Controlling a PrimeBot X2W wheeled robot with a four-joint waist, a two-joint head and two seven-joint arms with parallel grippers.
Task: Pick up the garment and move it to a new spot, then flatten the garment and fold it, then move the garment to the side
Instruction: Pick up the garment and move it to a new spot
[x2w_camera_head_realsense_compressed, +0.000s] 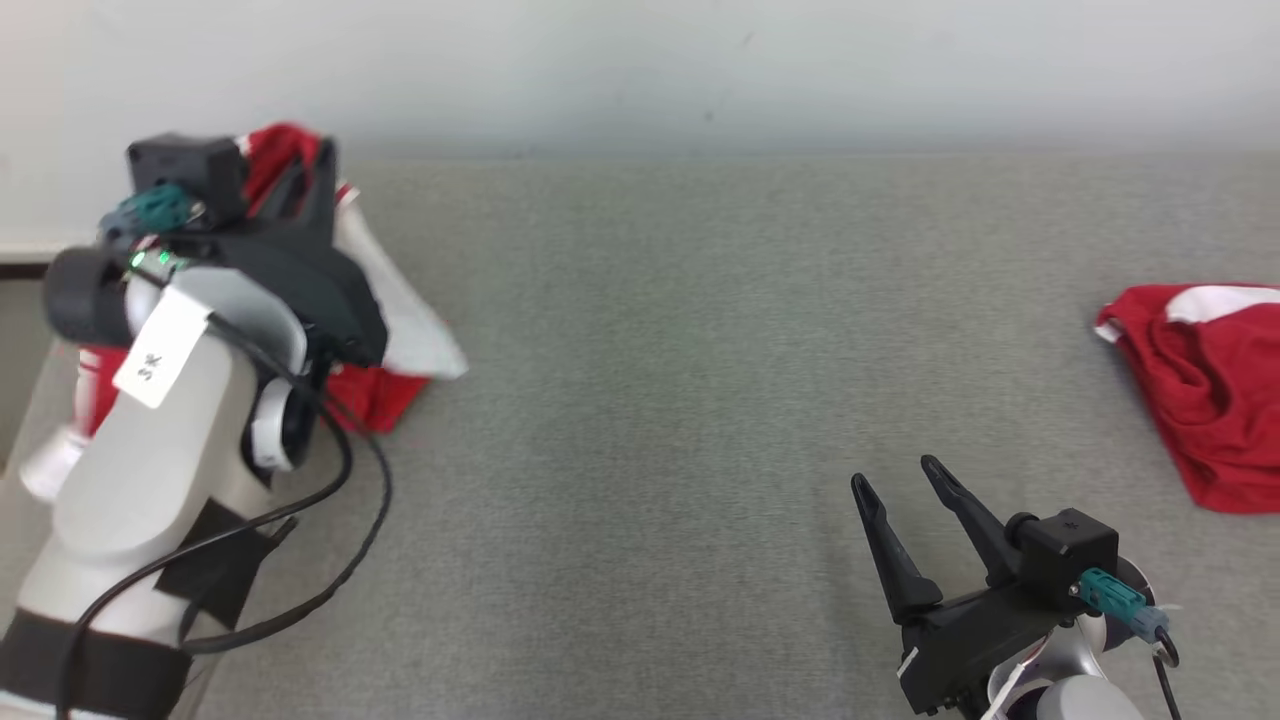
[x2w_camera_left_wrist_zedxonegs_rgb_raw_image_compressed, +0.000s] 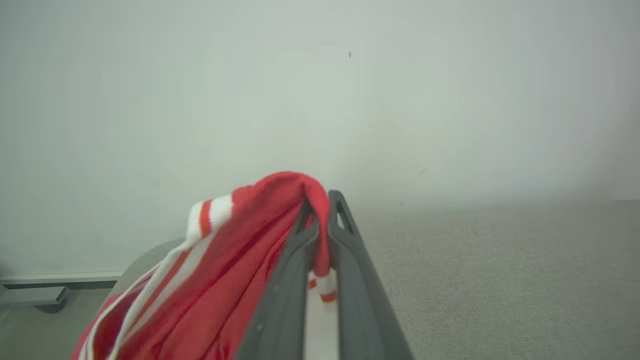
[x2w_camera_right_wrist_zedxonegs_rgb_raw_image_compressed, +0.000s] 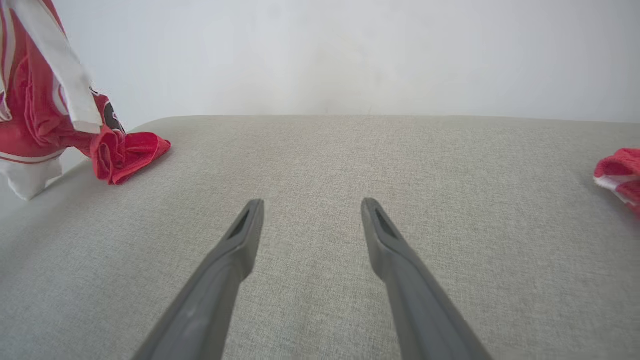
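The left end effector (x2w_camera_left_wrist_zedxonegs_rgb_raw_image_compressed: 324, 200) is clamped on the garment (x2w_camera_left_wrist_zedxonegs_rgb_raw_image_compressed: 225, 260) at the counter's (x2w_camera_head_realsense_compressed: 650, 350) left edge; the right end effector (x2w_camera_head_realsense_compressed: 893, 471) stands apart near the front edge.

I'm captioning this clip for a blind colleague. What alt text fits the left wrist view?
The left hand is shut on a fold of a red garment with white stripes, which drapes down on the view's left of its dark fingers. Behind it are a pale wall and a grey fabric surface.
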